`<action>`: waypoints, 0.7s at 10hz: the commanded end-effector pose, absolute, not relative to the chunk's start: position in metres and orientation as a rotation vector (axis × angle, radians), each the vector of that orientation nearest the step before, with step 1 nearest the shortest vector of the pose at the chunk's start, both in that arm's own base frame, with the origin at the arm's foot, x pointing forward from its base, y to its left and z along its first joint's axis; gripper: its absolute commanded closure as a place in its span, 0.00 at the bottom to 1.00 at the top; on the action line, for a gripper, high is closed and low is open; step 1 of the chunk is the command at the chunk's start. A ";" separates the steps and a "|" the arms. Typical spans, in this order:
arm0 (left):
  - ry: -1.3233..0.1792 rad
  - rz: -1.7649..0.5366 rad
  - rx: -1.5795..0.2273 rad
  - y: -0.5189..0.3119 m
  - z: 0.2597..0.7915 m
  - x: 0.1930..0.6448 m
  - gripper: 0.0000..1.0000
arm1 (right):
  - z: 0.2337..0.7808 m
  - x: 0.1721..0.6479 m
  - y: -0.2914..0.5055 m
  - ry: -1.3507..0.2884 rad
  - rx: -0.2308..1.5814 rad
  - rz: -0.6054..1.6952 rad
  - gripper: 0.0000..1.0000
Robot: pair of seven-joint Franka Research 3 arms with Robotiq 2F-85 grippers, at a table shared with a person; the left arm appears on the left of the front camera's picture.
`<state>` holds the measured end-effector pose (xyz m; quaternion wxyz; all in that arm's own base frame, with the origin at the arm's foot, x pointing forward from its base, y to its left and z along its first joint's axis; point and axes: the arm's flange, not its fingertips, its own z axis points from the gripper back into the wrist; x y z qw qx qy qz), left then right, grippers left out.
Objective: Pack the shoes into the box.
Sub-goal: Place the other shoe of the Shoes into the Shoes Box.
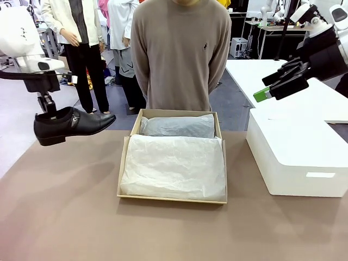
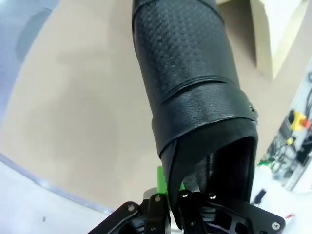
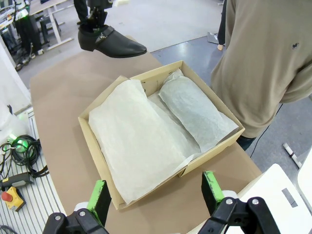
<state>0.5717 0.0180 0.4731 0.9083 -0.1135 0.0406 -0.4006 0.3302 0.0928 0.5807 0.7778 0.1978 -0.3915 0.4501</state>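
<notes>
A black shiny shoe (image 1: 73, 124) hangs level above the table's left side, toe toward the box. My left gripper (image 1: 48, 109) is shut on its heel rim. In the left wrist view my left gripper (image 2: 169, 190) pinches the rim of the shoe (image 2: 190, 73) between green pads. The tan box (image 1: 124, 163) stands open mid-table, lined with white tissue (image 1: 174, 163). A tissue-wrapped bundle (image 1: 178, 126) lies along its far side. My right gripper (image 1: 265, 88) hovers open, high at the right; in its own view my right gripper (image 3: 156, 192) looks down on the box (image 3: 92, 146) and the shoe (image 3: 112, 43).
A larger white box (image 1: 293, 157) stands on the table right of the tan one. A person (image 1: 182, 54) stands close behind the box at the far edge. Bare brown tabletop (image 1: 65, 217) lies in front and to the left.
</notes>
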 end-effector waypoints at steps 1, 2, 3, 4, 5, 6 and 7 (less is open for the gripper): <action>0.032 -0.716 -0.268 0.017 0.481 0.570 1.00 | 0.581 0.332 0.092 -0.861 0.442 0.987 0.00; 0.084 -0.827 -0.234 0.018 0.473 0.572 1.00 | 0.581 0.332 0.092 -0.861 0.442 0.987 0.00; 0.084 -0.827 -0.234 0.018 0.473 0.572 1.00 | 0.581 0.332 0.092 -0.861 0.442 0.987 0.00; 0.084 -0.827 -0.234 0.018 0.473 0.572 1.00 | 0.581 0.332 0.092 -0.861 0.442 0.987 0.00; 0.084 -0.827 -0.234 0.018 0.473 0.572 1.00 | 0.581 0.332 0.092 -0.861 0.442 0.987 0.00; 0.084 -0.827 -0.234 0.018 0.473 0.572 1.00 | 0.581 0.332 0.092 -0.861 0.442 0.987 0.00; 0.084 -0.827 -0.234 0.018 0.473 0.572 1.00 | 0.581 0.332 0.092 -0.861 0.442 0.987 0.00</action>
